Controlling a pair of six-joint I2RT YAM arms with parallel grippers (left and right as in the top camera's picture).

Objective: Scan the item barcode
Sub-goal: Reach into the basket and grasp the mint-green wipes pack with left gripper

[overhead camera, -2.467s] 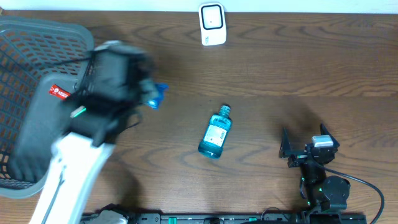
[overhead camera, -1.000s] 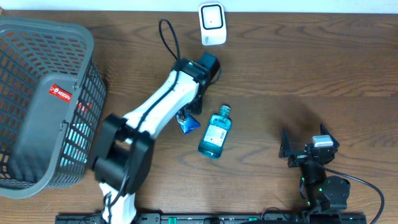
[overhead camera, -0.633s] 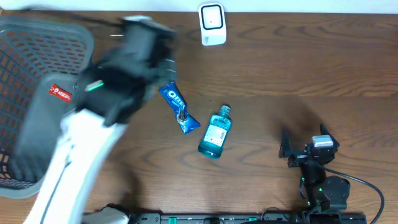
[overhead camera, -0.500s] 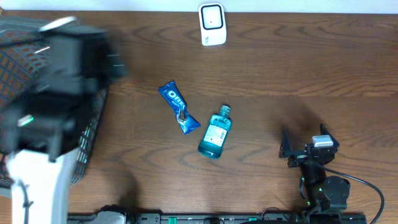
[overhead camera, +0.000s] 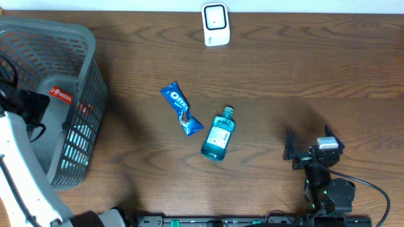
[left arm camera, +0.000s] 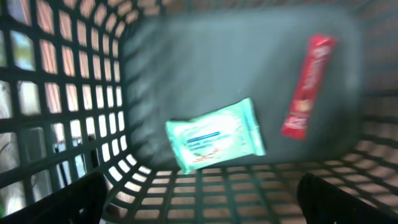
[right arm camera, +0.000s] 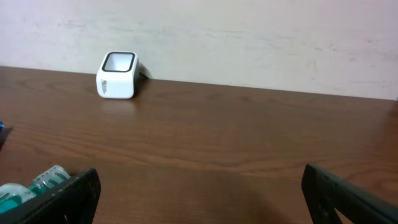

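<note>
My left gripper (left arm camera: 202,208) hangs spread wide and empty over the basket (left arm camera: 124,93); I should drop squarely onto the wipes pack (left arm camera: 214,142), clear of the red stick (left arm camera: 308,84), then carry it to the scanner (overhead camera: 215,24); the right gripper (right arm camera: 199,186) sits parked, jaws apart; a second ago my left arm was setting the Oreo pack (overhead camera: 181,108) beside the bottle (overhead camera: 218,134).

I look down into a dark mesh basket (left arm camera: 74,124), the view blurred. On its floor a pale green wipes packet (left arm camera: 214,142) lies near centre; a red stick packet (left arm camera: 308,86) lies at 2 o'clock, apart. My fingertips (left arm camera: 59,200) sit spread wide at 7 and 5 o'clock.
</note>
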